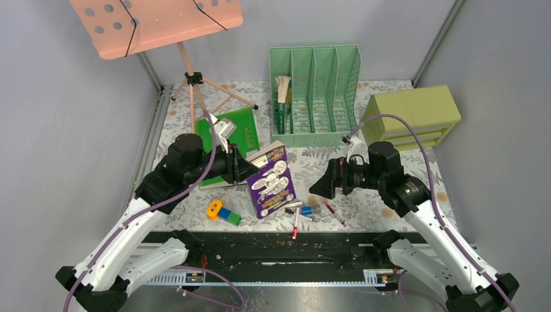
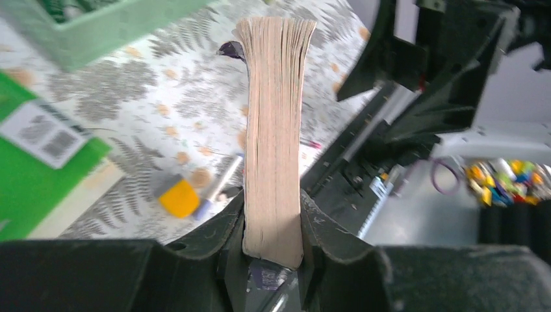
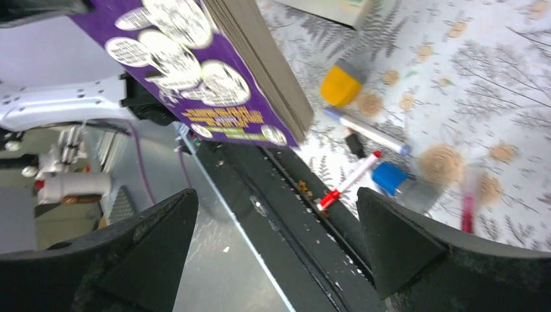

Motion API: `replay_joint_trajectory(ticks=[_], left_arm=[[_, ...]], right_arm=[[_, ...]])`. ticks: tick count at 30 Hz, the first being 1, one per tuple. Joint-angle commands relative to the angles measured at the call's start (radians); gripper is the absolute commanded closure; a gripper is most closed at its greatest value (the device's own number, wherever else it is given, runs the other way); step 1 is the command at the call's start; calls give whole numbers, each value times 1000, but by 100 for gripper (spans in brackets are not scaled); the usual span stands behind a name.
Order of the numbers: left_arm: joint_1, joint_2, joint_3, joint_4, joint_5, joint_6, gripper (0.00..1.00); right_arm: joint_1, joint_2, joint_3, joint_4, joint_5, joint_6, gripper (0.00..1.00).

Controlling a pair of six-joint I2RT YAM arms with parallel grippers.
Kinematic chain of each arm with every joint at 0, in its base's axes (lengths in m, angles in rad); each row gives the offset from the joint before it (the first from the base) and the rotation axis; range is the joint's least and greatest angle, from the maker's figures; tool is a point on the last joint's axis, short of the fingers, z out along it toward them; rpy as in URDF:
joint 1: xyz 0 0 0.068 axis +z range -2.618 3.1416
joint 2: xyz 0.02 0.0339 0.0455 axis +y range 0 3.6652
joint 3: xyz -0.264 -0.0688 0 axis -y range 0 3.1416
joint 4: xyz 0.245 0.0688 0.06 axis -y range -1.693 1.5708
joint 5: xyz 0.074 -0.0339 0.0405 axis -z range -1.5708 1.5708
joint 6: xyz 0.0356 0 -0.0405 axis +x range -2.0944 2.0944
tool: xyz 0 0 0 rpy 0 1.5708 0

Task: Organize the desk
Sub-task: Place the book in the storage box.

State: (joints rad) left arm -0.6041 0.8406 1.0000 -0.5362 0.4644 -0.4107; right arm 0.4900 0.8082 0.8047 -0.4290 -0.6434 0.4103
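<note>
Over the fern-printed desk point(image 1: 312, 162), my left claw point(image 1: 250, 168) pinches the purple book point(image 1: 273, 182) by its pages, while my right claw point(image 1: 320, 185) gapes wide beside it, empty.

The left arm point(image 1: 133, 227) and right arm point(image 1: 435, 224) are showing white shells nearest the black rail point(image 1: 273, 250) and bulky black joint housings farther from it. A purple cable point(image 1: 212, 156) is trailing along each arm. Both arms are ending in matte black, wedge-shaped fingers point(image 3: 403, 240).

Nothing is legible: the purple paperback book point(image 3: 188, 71) has blurred yellow cover print, and the flat green book point(image 2: 39, 175) bears a white code label point(image 2: 45, 133).
</note>
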Motion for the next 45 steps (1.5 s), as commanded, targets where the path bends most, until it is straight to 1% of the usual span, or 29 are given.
replay_joint_trajectory(ticks=[1,4,8,12,19,27,33,38,45], left_arm=[[3,-59,63,4,-301,8,100],[3,-85,62,-1,-410,-5,100],[4,-109,60,8,-519,5,100],[6,-123,46,27,-595,6,100],[7,-126,17,105,-585,26,100],[11,-72,31,170,-571,58,100],[18,-13,42,244,-573,70,100],[28,51,71,290,-605,80,100],[38,163,160,317,-664,102,100]], right_arm=[[-2,-36,14,-93,202,-34,0],[-2,-56,13,-111,283,-29,0],[-2,-76,4,-111,380,-16,1],[-2,-83,0,-123,409,-15,0],[-2,-113,-29,-123,438,2,1],[-2,-115,-37,-122,457,3,0],[-3,-115,-32,-122,475,3,0],[-2,-118,-27,-127,479,-3,1],[-2,-139,-32,-140,478,19,0]])
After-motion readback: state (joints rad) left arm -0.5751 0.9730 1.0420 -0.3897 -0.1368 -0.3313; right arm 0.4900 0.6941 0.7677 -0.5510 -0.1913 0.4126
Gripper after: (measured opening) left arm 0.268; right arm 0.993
